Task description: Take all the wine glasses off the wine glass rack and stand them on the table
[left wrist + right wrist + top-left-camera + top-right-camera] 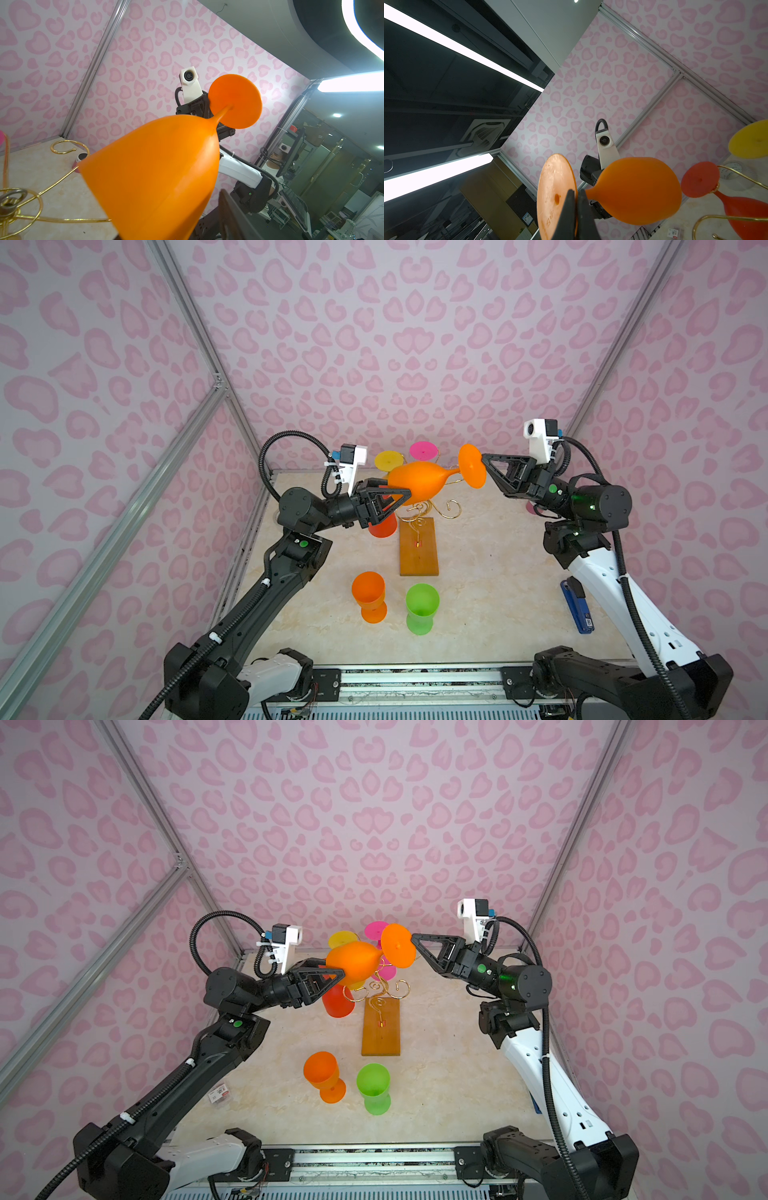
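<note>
An orange wine glass [415, 485] [353, 963] lies on its side in the air above the gold wire wine glass rack [419, 510] [380, 990], clear of the curled arms. My right gripper [484, 458] [576, 192] is shut on the rim of its foot disc [554, 187]. My left gripper [397, 489] [332, 967] straddles the bowl [155, 176]. Its one visible finger [230, 209] stands a small gap off the bowl, and the bowl hides the other finger.
Yellow [388, 460], pink [422, 450] and red [382, 524] glasses hang on the rack, which has a wooden base [419, 547]. Orange [369, 599] and green [422, 608] glasses stand upright nearer the front. A blue stapler [577, 605] lies by the right arm.
</note>
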Tool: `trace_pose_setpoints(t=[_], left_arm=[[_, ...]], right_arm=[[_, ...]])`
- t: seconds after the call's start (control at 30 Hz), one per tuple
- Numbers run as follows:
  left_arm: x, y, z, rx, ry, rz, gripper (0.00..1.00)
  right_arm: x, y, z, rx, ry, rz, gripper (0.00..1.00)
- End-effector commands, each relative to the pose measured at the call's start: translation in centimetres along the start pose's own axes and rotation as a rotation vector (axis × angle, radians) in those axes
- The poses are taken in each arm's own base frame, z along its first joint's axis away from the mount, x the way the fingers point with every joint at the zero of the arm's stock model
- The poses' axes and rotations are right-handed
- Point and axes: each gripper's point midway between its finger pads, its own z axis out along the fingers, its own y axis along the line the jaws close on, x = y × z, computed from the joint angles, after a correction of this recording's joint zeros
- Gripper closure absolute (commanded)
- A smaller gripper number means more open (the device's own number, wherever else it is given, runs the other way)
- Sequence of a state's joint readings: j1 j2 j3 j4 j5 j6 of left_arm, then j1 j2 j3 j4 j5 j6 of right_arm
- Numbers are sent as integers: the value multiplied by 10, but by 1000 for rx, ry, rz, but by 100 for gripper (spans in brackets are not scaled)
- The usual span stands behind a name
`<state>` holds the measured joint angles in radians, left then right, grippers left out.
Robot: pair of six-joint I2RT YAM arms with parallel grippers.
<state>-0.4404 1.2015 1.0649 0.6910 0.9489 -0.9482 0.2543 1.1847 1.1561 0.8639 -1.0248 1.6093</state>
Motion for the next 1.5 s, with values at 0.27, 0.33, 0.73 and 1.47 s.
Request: trace_pose_setpoints(t=[0.27,0.33,0.73,1.47], left_arm=[[-12,-23,-4,42,-45,41,70],[-14,-26,-5,44,-50,47,73],[-19,-30,-5,47,-63,14,96],[-18,-48,-38,-265,-6,187,98]], right_arm=[[1,-2,-4,-61,-3,11,100],[2,-4,-4,-64,-1,15,100],[-2,-16,-13,-42,-13,20,100],[-10,-83,-50,477,-14,-186,73]])
